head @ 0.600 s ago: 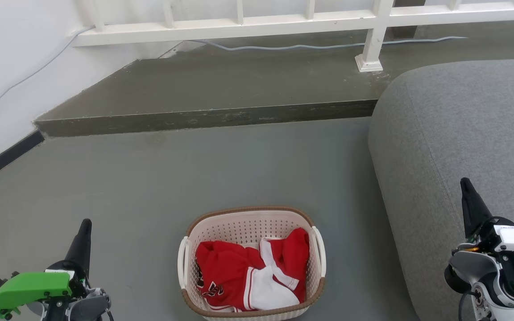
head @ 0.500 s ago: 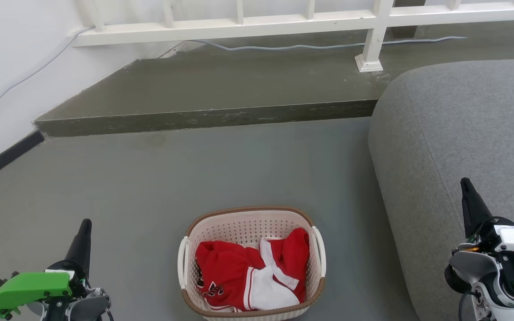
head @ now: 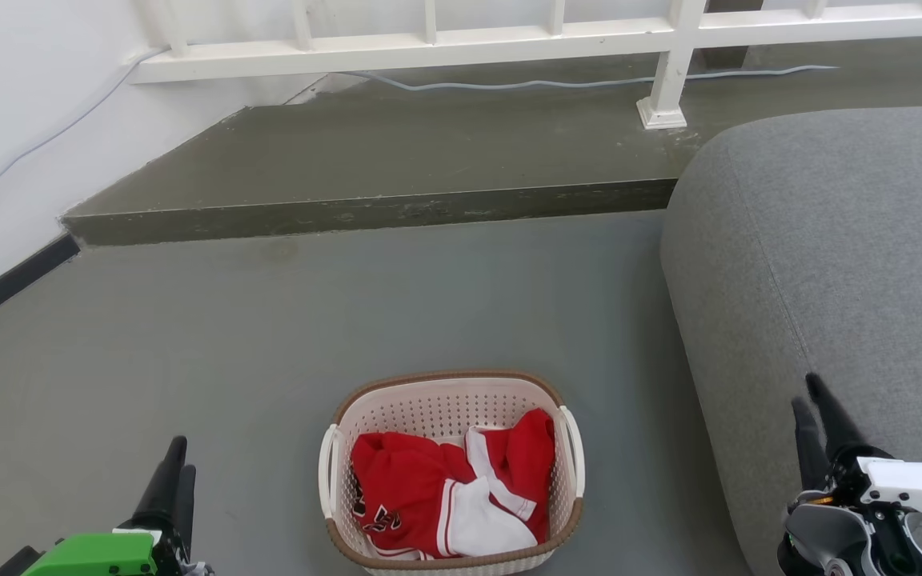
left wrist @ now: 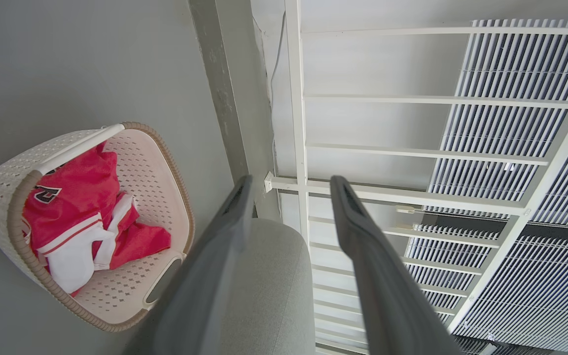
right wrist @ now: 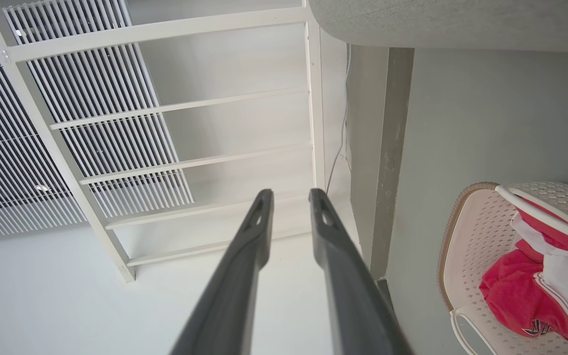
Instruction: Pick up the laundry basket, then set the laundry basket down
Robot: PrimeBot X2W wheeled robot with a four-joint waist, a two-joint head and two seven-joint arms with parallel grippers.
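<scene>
Cream perforated plastic with a brown woven-look rim, the laundry basket (head: 429,408) stands on the grey floor (head: 269,336), low in the middle of the head view, with a red and white garment (head: 437,496) inside. The left gripper (head: 181,462) is well apart on its left. The right gripper (head: 805,394) is on its right, seen against the grey sofa (head: 829,240). Each has its 2 fingers parted and holds nothing; the right's gap is narrower.

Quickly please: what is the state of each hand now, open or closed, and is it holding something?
Left hand: open, holding nothing.
Right hand: open, holding nothing.
</scene>
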